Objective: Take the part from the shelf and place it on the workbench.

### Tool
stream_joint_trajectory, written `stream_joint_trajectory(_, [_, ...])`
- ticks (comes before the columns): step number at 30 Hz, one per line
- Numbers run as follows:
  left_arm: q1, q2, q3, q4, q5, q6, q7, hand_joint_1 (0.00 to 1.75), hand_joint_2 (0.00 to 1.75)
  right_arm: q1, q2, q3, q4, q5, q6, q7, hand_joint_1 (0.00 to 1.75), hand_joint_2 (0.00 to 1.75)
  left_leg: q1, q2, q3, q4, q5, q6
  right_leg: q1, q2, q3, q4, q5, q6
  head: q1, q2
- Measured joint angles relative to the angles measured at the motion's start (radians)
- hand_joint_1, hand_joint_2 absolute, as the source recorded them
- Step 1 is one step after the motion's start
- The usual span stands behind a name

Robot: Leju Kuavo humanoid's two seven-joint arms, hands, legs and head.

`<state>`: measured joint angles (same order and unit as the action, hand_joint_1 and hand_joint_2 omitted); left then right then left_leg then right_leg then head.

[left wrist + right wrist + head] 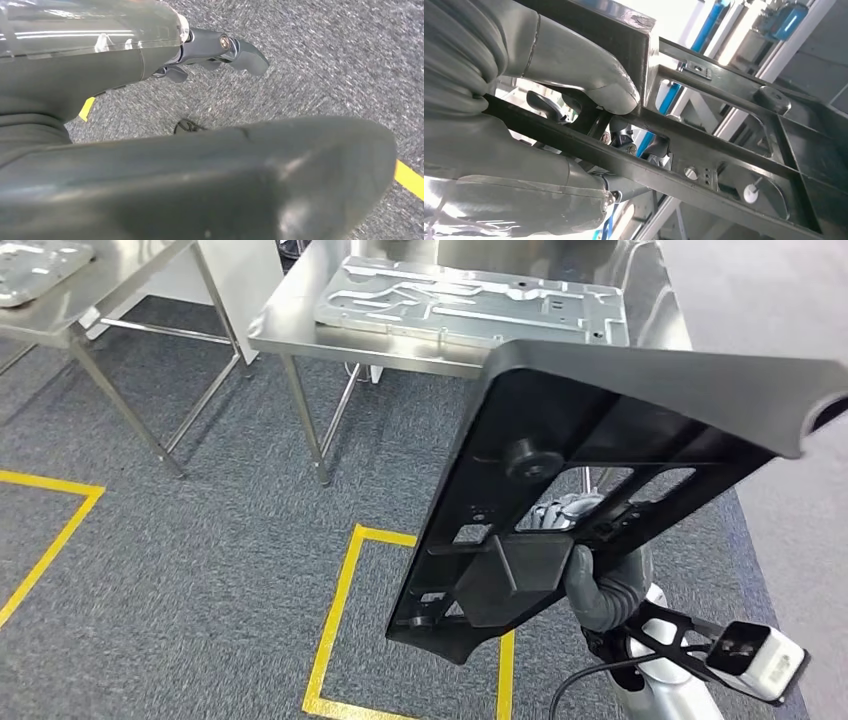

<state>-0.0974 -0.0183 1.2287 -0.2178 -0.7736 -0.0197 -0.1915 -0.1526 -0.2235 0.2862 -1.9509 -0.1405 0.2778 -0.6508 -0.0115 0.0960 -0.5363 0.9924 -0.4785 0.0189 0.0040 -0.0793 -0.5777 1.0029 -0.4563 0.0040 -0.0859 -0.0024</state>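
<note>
The part (600,430) is a large black plastic frame with ribs, cut-outs and a round boss. It is tilted in the air over the carpet, its upper edge overlapping the near edge of the steel workbench (300,335). My right hand (603,585) grips it from below near its lower end. In the right wrist view the thumb (579,70) presses on one bar of the part (734,145), with dark fingers (624,137) behind it. My left hand (100,65) hangs over the carpet holding nothing, its fingers (235,50) stretched out.
A ribbed metal plate (470,300) lies on the workbench. A second steel table (100,290) with another plate (35,265) stands at the far left. Yellow tape (340,610) marks squares on the grey carpet. A white wrist camera (755,658) sticks out beside my right arm.
</note>
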Motion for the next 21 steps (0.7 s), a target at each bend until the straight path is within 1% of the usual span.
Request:
stream_joint_trajectory(1, [-0.001, 0.0, 0.0, 0.0, 0.001, -0.001, 0.0, 0.0, 0.0, -0.002, 0.0, 0.001, 0.001, 0.0, 0.0, 0.0, 1.75, 1.75, 0.0, 0.01, 0.002, 0.0, -0.002, -0.005, 0.0, 0.015, -0.002, -0.001, 0.003, -0.005, 0.0, 0.0])
stream_joint_trajectory(2, [-0.002, 0.0, 0.001, 0.0, 0.001, -0.002, 0.0, 0.0, 0.0, -0.002, 0.0, 0.002, 0.002, -0.001, 0.0, 0.0, 1.75, 1.75, 0.002, 0.011, 0.003, 0.002, -0.006, -0.011, -0.002, 0.025, -0.001, -0.005, 0.005, -0.009, 0.0, 0.0])
stream_joint_trajectory(3, [-0.003, 0.0, 0.001, 0.0, 0.002, -0.003, 0.0, 0.0, 0.0, -0.004, 0.0, 0.003, 0.002, -0.001, 0.0, 0.0, 1.75, 1.75, 0.004, -0.003, 0.0, 0.014, -0.017, -0.017, -0.005, 0.036, 0.0, -0.008, 0.009, -0.014, 0.0, 0.0])
stream_joint_trajectory(4, [-0.004, -0.001, 0.001, 0.0, 0.004, -0.003, 0.0, 0.0, 0.0, -0.008, -0.001, 0.004, 0.004, -0.002, 0.0, 0.0, 1.75, 1.75, 0.006, -0.026, -0.011, 0.044, -0.037, -0.022, -0.008, 0.047, 0.001, -0.012, 0.012, -0.02, 0.0, 0.0])
stream_joint_trajectory(5, [-0.004, -0.001, 0.002, 0.0, 0.005, -0.003, 0.0, 0.0, 0.0, -0.011, -0.001, 0.006, 0.005, -0.002, 0.0, 0.0, 1.75, 1.75, 0.009, -0.055, -0.034, 0.095, -0.068, -0.026, -0.01, 0.057, 0.002, -0.015, 0.014, -0.023, 0.0, 0.0])
stream_joint_trajectory(6, [-0.002, -0.001, 0.003, 0.0, 0.006, -0.004, 0.0, 0.0, 0.0, -0.015, -0.002, 0.008, 0.007, -0.002, -0.001, 0.0, 1.75, 1.75, 0.01, -0.076, -0.065, 0.164, -0.103, -0.029, -0.01, 0.067, 0.001, -0.015, 0.015, -0.026, 0.0, 0.0])
stream_joint_trajectory(7, [0.001, -0.001, 0.004, 0.0, 0.006, -0.004, 0.0, 0.0, 0.0, -0.016, -0.002, 0.011, 0.01, 0.002, -0.003, 0.0, 1.75, 1.75, 0.011, -0.084, -0.1, 0.235, -0.131, -0.031, -0.009, 0.078, 0.001, -0.014, 0.016, -0.027, 0.0, 0.0])
stream_joint_trajectory(8, [0.003, -0.001, 0.006, 0.0, 0.007, -0.006, 0.0, 0.0, 0.0, -0.017, -0.002, 0.015, 0.013, 0.008, -0.008, 0.0, 1.75, 1.75, 0.012, -0.087, -0.126, 0.286, -0.144, -0.033, -0.008, 0.088, 0.001, -0.013, 0.015, -0.028, 0.0, 0.0])
stream_joint_trajectory(9, [0.004, -0.001, 0.007, 0.0, 0.007, -0.008, 0.0, 0.0, 0.0, -0.017, -0.002, 0.019, 0.015, 0.016, -0.015, 0.0, 1.75, 1.75, 0.013, -0.088, -0.138, 0.301, -0.136, -0.033, -0.008, 0.097, 0.001, -0.011, 0.015, -0.028, 0.0, 0.0])
stream_joint_trajectory(10, [0.004, -0.001, 0.008, 0.0, 0.008, -0.011, 0.0, 0.0, 0.0, -0.017, -0.002, 0.024, 0.017, 0.024, -0.022, 0.0, 1.75, 1.75, 0.014, -0.088, -0.13, 0.274, -0.108, -0.033, -0.008, 0.106, 0.002, -0.009, 0.014, -0.027, 0.0, 0.0])
stream_joint_trajectory(11, [0.004, -0.001, 0.008, 0.0, 0.008, -0.015, 0.0, 0.0, 0.0, -0.017, -0.002, 0.029, 0.018, 0.031, -0.03, 0.0, 1.75, 1.75, 0.016, -0.09, -0.104, 0.211, -0.067, -0.033, -0.009, 0.112, 0.003, -0.007, 0.012, -0.025, 0.0, 0.0])
stream_joint_trajectory(12, [0.003, -0.001, 0.008, 0.0, 0.008, -0.018, 0.0, 0.0, 0.0, -0.017, -0.002, 0.032, 0.018, 0.035, -0.036, 0.0, 1.75, 1.75, 0.017, -0.095, -0.074, 0.137, -0.033, -0.032, -0.008, 0.117, 0.004, -0.004, 0.009, -0.022, 0.0, 0.0])
stream_joint_trajectory(13, [0.002, -0.001, 0.008, 0.0, 0.008, -0.021, -0.001, 0.0, 0.0, -0.017, -0.002, 0.035, 0.018, 0.04, -0.04, 0.0, 1.75, 1.75, 0.017, -0.101, -0.048, 0.077, -0.008, -0.028, -0.007, 0.122, 0.003, 0.0, 0.006, -0.017, 0.0, 0.0])
stream_joint_trajectory(14, [0.002, -0.001, 0.008, 0.0, 0.007, -0.023, -0.001, 0.0, 0.0, -0.017, -0.002, 0.038, 0.018, 0.044, -0.043, 0.0, 1.75, 1.75, 0.017, -0.106, -0.033, 0.038, 0.005, -0.023, -0.006, 0.125, 0.001, 0.003, 0.004, -0.012, 0.0, 0.0])
stream_joint_trajectory(15, [0.002, -0.001, 0.008, 0.0, 0.007, -0.024, -0.002, 0.0, 0.0, -0.017, -0.002, 0.041, 0.018, 0.047, -0.045, 0.0, 1.75, 1.75, 0.015, -0.11, -0.028, 0.023, 0.005, -0.017, -0.006, 0.127, -0.001, 0.004, 0.002, -0.007, 0.0, 0.0])
stream_joint_trajectory(16, [0.002, -0.001, 0.008, 0.0, 0.006, -0.024, -0.002, 0.0, 0.0, -0.017, -0.002, 0.043, 0.018, 0.05, -0.047, 0.0, 1.75, 1.75, 0.014, -0.109, -0.029, 0.021, 0.004, -0.009, -0.006, 0.129, -0.003, 0.004, 0.001, -0.001, 0.0, 0.0])
stream_joint_trajectory(18, [0.002, -0.001, 0.008, 0.0, 0.004, -0.025, -0.004, 0.0, 0.0, -0.016, -0.002, 0.047, 0.016, 0.054, -0.051, 0.0, 1.75, 1.75, 0.014, -0.106, -0.024, 0.015, 0.003, 0.005, -0.008, 0.122, -0.005, 0.013, -0.009, 0.01, 0.0, 0.0])
stream_joint_trajectory(19, [0.001, -0.001, 0.008, 0.0, 0.003, -0.026, -0.006, 0.0, 0.0, -0.017, -0.002, 0.049, 0.015, 0.055, -0.053, 0.0, 1.75, 1.75, 0.015, -0.105, -0.02, 0.012, 0.002, 0.012, -0.009, 0.113, -0.015, 0.039, -0.023, 0.013, 0.0, 0.0])
stream_joint_trajectory(20, [0.001, -0.001, 0.008, 0.0, 0.001, -0.026, -0.007, 0.0, 0.0, -0.017, -0.001, 0.051, 0.013, 0.055, -0.055, 0.0, 1.75, 1.75, 0.016, -0.103, -0.015, 0.009, 0.0, 0.018, -0.01, 0.103, -0.037, 0.087, -0.043, 0.016, 0.0, 0.0])
stream_joint_trajectory(21, [0.002, -0.001, 0.008, 0.0, 0.0, -0.027, -0.009, 0.0, 0.0, -0.016, -0.001, 0.053, 0.012, 0.056, -0.057, 0.0, 1.75, 1.75, 0.015, -0.102, -0.011, 0.009, -0.003, 0.021, -0.012, 0.095, -0.072, 0.153, -0.069, 0.019, 0.0, 0.0])
